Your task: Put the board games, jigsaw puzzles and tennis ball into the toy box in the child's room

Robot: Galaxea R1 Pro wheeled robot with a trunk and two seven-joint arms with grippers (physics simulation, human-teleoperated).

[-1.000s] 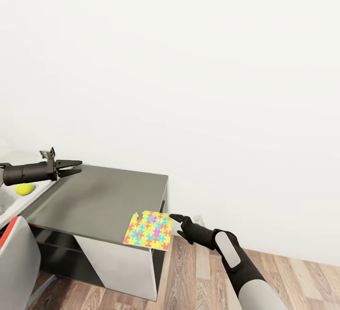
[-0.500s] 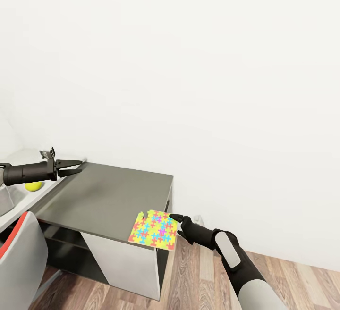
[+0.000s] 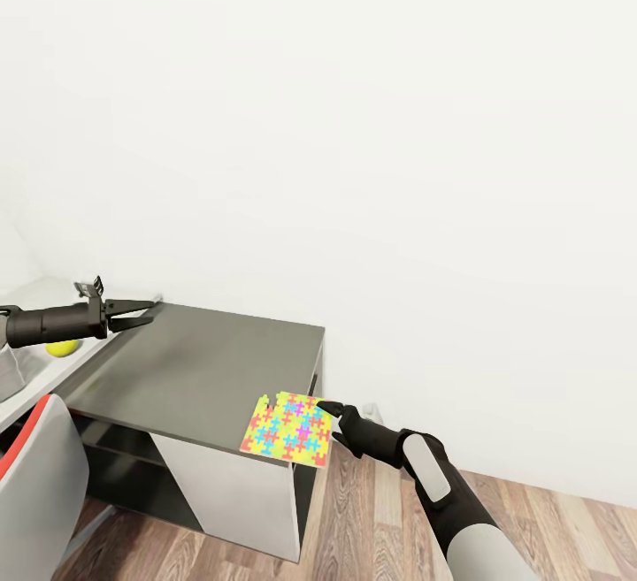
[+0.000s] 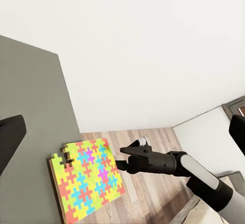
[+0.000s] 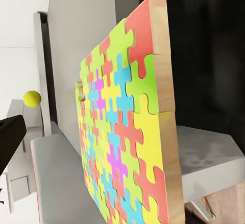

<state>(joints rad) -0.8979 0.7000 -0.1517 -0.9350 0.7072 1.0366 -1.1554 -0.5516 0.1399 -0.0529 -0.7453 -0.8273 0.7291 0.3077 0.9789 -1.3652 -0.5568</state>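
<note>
right fingers (image 3: 331, 410) beside jigsaw puzzle (image 3: 288, 428)

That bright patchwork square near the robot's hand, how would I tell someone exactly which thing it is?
Find the low dark grey side unit standing against the white wall. At its front corner nearest the right gripper lies the jigsaw puzzle, a thin squarish sheet jutting over the edge. Its interlocking yellow, pink, green and blue pieces set it apart from the plain little tennis ball far off by the left gripper.
</note>
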